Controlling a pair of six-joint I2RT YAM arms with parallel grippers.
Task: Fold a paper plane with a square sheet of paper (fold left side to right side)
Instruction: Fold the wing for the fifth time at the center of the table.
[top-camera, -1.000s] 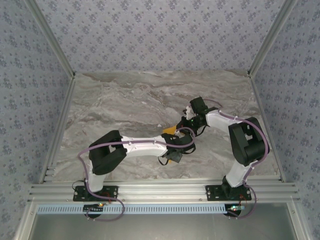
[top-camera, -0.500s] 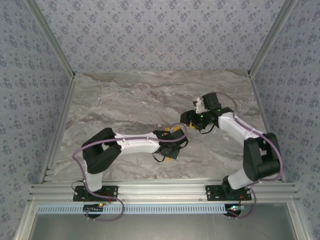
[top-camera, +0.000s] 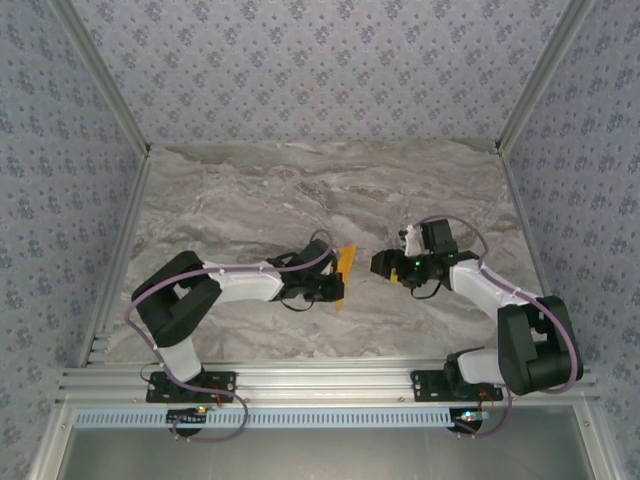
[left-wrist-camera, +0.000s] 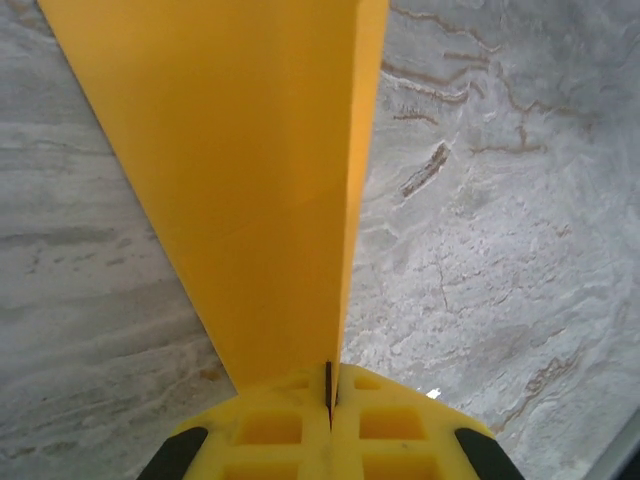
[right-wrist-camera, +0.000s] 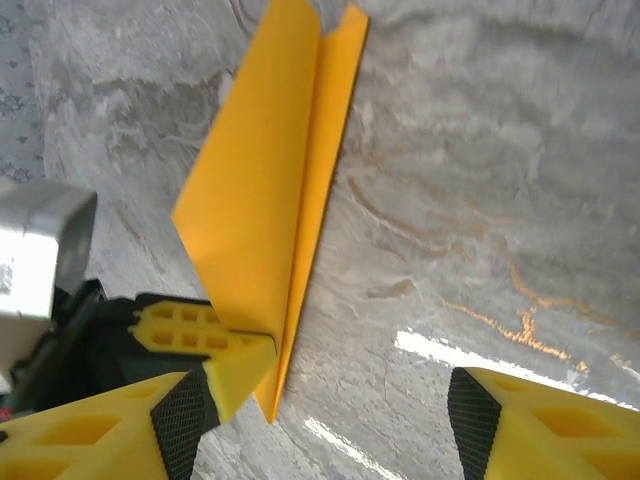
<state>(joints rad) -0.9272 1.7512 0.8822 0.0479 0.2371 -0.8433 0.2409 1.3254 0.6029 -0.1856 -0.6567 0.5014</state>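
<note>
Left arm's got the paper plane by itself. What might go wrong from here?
1. The left gripper pinches the paper plane only near its pointed tip, so the long free end may swivel or slip.
2. In the right wrist view the flaps gape at the far end, so the folds may spring open.
3. The right gripper hangs open close by, and a careless move might knock the plane.

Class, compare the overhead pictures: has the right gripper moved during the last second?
Yes. The right gripper has pulled back from the paper plane, shifting rightward and down the picture toward the near aluminium rail.
</note>
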